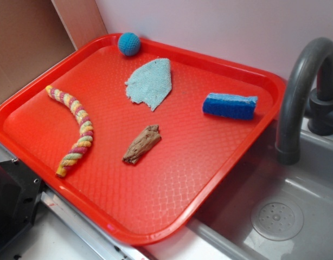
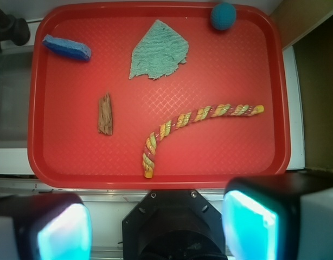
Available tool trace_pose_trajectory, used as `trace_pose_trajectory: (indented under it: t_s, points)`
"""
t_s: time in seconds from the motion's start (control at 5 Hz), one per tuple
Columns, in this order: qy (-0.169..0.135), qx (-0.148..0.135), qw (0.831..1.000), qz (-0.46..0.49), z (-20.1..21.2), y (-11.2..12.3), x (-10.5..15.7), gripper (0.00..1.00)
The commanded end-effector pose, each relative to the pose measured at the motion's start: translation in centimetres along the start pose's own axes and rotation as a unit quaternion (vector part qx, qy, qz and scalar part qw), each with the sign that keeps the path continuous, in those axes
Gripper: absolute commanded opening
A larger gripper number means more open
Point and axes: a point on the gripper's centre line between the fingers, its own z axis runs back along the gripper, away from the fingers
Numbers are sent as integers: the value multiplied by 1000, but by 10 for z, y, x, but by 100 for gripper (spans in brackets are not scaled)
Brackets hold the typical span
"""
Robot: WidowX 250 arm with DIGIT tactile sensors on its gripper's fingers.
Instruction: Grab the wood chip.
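Chip [image 2: 105, 114] sat on the red tray [image 2: 155, 179], ahead of the fingers and off to the left of their midline in the wrist view, well apart from both pads. We read its long axis as nearly parallel to our forward direction, tilted only slightly, so it ran across the line joining the two pads; we judged the closing direction already suited it and little wrist roll was needed. Gripper [image 2: 155, 227] hung spread wide and empty above the near tray edge, left finger [image 2: 58, 230] and right finger [image 2: 250, 219] framing the view. Left finger was the nearer one to the chip. Rope [image 2: 193, 122] lay ahead-right, its near end just beside the midline. Sponge [image 2: 67, 47], cloth [image 2: 157, 51] and ball [image 2: 223, 15] were farther ahead. We judged the move as forward, left, then down.
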Motion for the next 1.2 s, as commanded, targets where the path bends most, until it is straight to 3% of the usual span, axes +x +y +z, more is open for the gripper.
trace_pose_trajectory:
  t_s: [0.0, 0.4, 0.6, 1.0]
  points:
    - [0, 0, 1000, 0, 0, 0, 0, 100]
    - [1, 13, 997, 77, -30, -19, 24, 100]
    - [-1, 48, 996, 77, -65, -50, 49, 100]
    - [-14, 30, 999, 26, -114, -74, 67, 100]
